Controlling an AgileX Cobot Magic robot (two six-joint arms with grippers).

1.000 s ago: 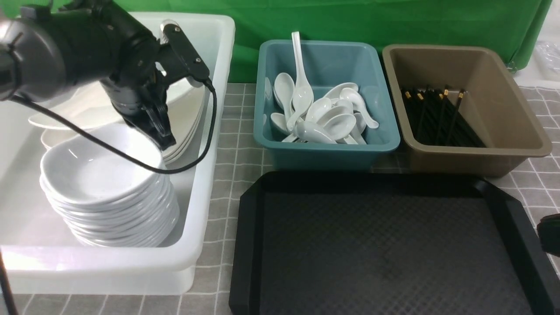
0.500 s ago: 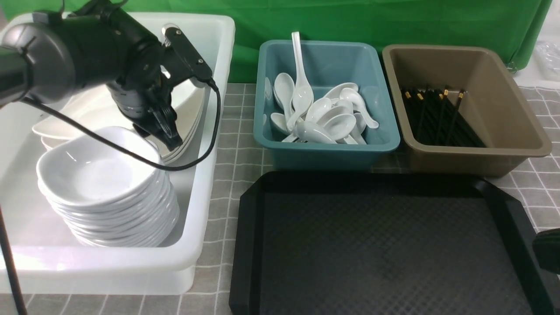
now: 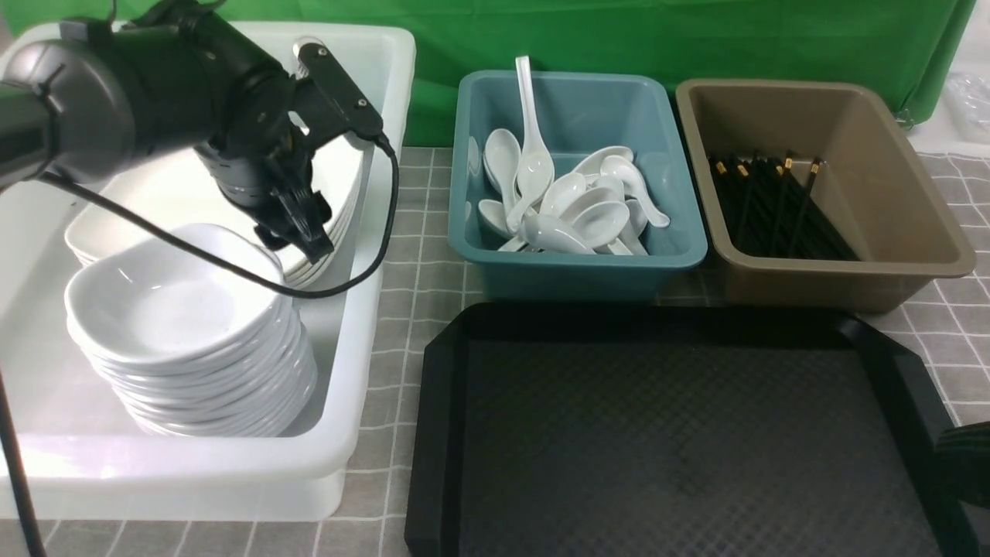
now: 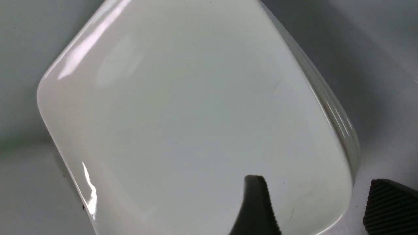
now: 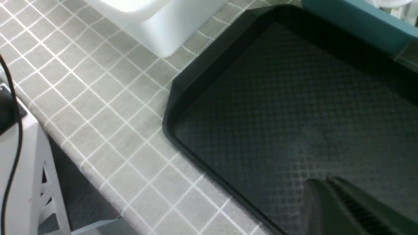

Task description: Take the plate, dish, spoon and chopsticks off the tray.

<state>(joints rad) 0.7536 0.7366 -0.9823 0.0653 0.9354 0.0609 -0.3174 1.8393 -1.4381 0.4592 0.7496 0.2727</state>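
Over the white tub at nine o'clock of the tray, your left gripper hangs with its jaws spread wide. In the left wrist view one finger stands over the plate and the other sits off the plate's corner, so the rim lies between them and neither looks to be touching it. The plate rests flat on top of the plate stack at the tub's back, at about eleven o'clock from the pile of small dishes. You have nothing pinched there.

The tray shows bare in the front view and the right wrist view: no plate, dish, spoon or chopsticks left on it. Spoons fill the teal tub, chopsticks the brown one.

Your right gripper is pressed together, empty, high over the tray's four o'clock corner.

I judge the clearing done; what remains is to lift the left gripper straight up and back to the left without catching that rim
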